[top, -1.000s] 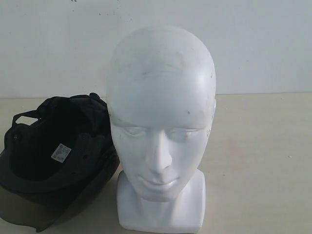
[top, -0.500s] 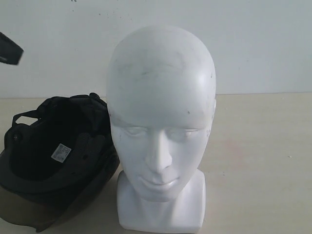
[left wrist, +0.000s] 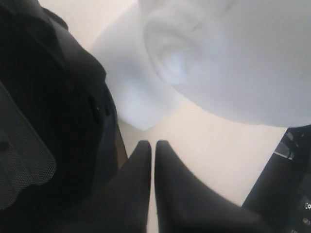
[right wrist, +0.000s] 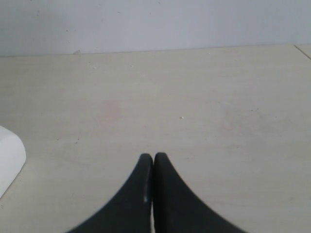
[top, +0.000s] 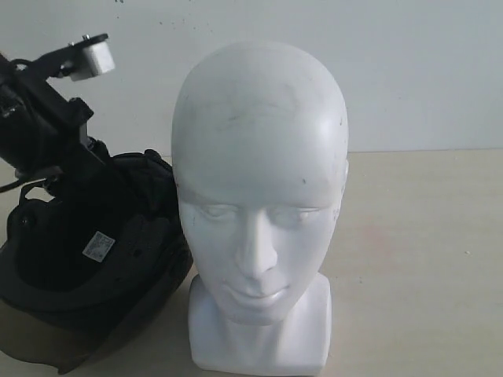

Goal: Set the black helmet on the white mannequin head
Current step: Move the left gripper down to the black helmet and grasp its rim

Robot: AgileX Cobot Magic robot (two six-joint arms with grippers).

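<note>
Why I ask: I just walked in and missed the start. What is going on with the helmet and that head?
A two-arm robot is set to put the black helmet onto the white mannequin head. The helmet lies upside down on the table, lining up, beside the bare, upright head. The left gripper, shut and empty, hovers at the helmet's side near the head's neck. The right gripper is shut too, over open table, holding nothing. Nothing is gripped yet.

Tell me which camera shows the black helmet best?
The exterior view: the black helmet lies opening-up beside the white mannequin head, lining and label visible. The left wrist view catches only a dark, blurred part; the right wrist view shows none.
</note>
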